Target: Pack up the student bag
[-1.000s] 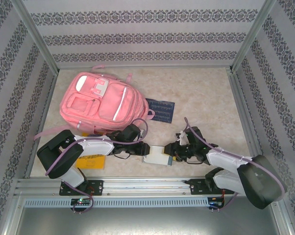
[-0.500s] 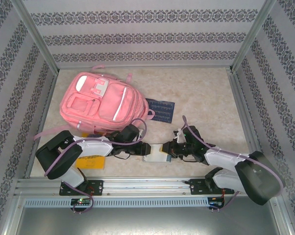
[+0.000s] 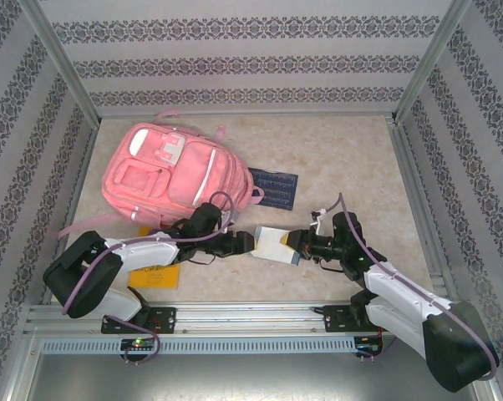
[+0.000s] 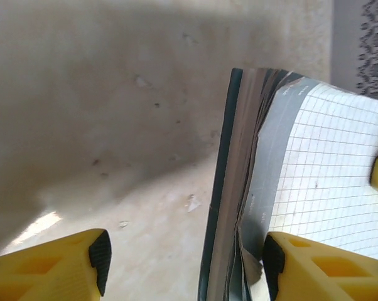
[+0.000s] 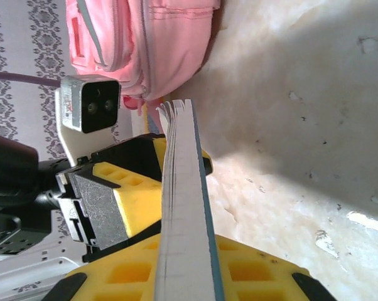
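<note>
Student bag (image 3: pixel 172 175), pink; lay flat at the far left of the table (image 3: pixel 352 159), front pockets up.
Long axis ran diagonally, far-left to near-right; right gripper (image 3: pixel 295 245) pinched a notebook (image 3: pixel 272 243); left gripper (image 3: pixel 247 242) spread around its other edge.

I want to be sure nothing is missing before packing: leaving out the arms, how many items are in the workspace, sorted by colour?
Pink: 1, the student bag
Dark blue: 1, a flat patterned item
Yellow: 1, a flat printed item
Pale: 1, a grid-paper notebook
Total: 4
</note>
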